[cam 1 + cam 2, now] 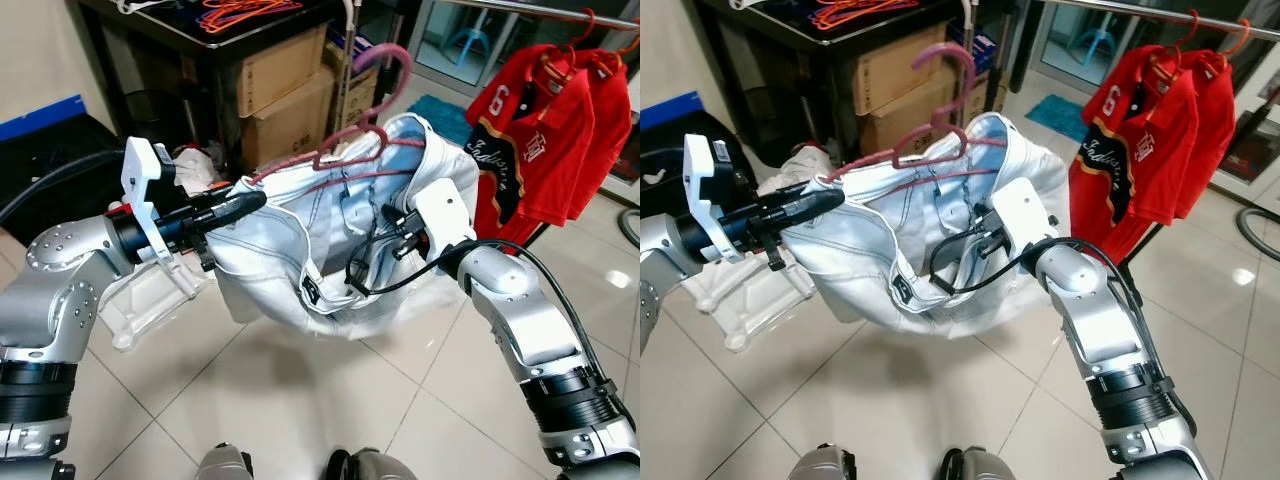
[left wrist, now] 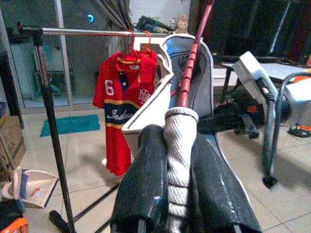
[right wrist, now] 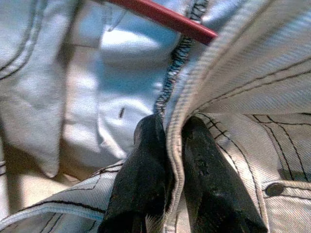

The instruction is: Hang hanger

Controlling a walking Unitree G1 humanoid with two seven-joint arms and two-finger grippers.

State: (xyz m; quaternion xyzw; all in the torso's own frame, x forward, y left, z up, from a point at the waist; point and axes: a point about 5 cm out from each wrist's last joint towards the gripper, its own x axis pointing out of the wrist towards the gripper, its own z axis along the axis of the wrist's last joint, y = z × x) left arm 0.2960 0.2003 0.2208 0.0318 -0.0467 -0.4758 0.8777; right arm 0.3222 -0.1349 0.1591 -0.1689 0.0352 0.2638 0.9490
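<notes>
Two grippers' jaws pinch white jeans [image 1: 300, 240] on pink hanger [image 1: 365, 120] | red shirts [image 1: 545, 130] crowd rail [image 1: 530, 10] | boxes [image 1: 290, 90] behind

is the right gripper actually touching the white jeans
Touching. The right wrist view shows the right gripper with both black fingers pinched on a seamed edge of the white jeans.
</notes>
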